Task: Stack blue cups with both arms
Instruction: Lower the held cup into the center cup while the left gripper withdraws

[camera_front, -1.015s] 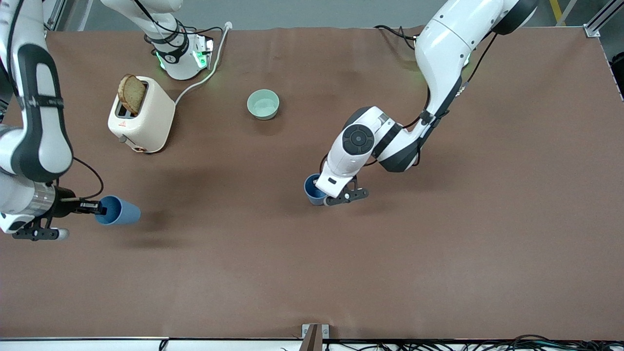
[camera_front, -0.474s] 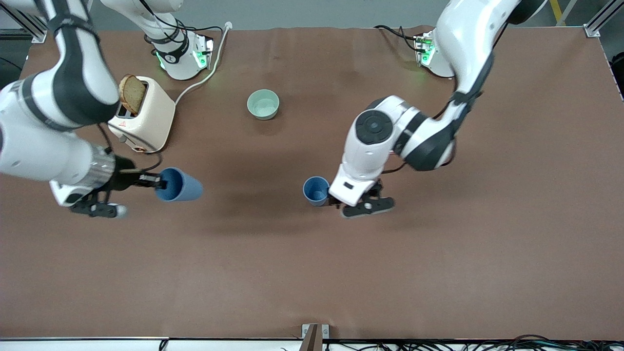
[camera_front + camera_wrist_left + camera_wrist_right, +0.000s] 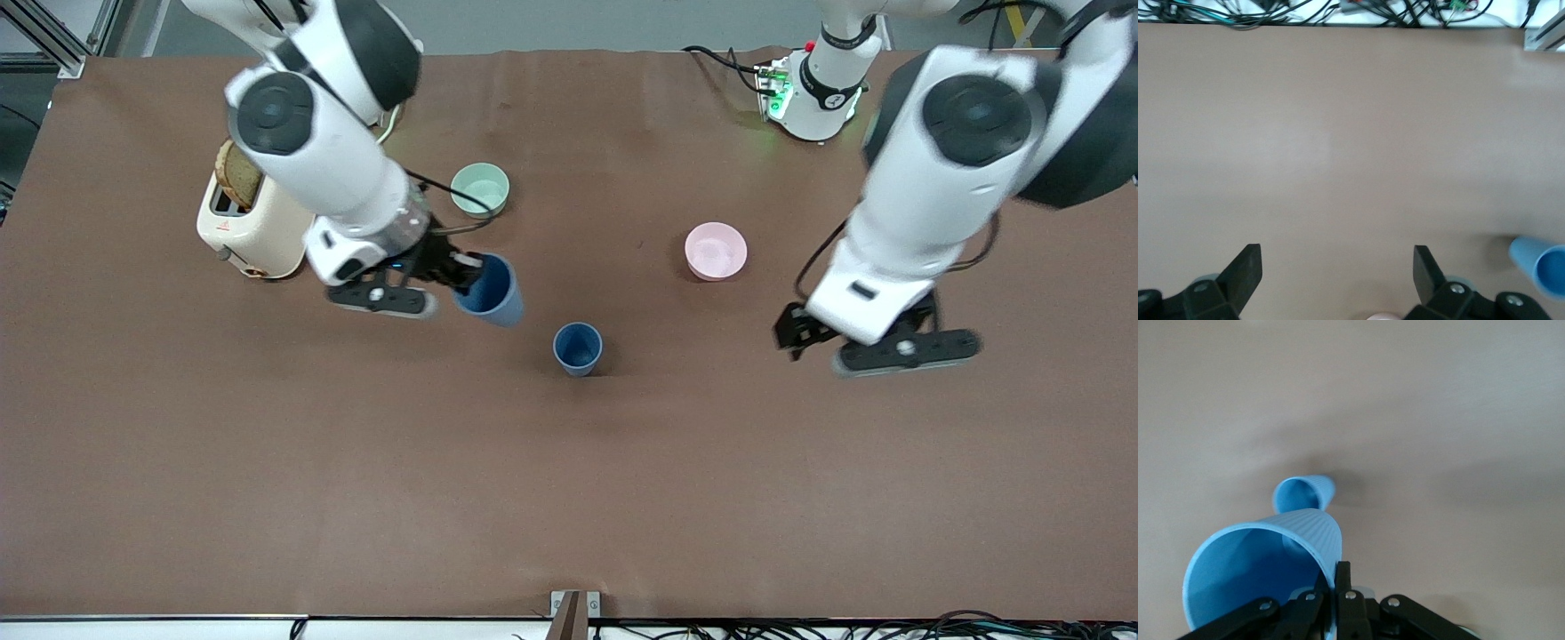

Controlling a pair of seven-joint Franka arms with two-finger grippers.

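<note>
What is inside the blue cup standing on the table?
Nothing: the standing cup shows only its bare blue interior. The right gripper holds the second cup above the table, not yet over it.

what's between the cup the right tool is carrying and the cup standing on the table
Nothing: only bare brown table separates the held blue cup, pinched by the right tool, from the standing blue cup. The front view shows it; the right wrist view agrees.

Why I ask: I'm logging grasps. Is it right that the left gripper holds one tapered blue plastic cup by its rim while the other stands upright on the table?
Not quite: the right gripper holds that tapered blue plastic cup, as the front view shows. The left gripper is open and empty. The other cup does stand upright.
</note>
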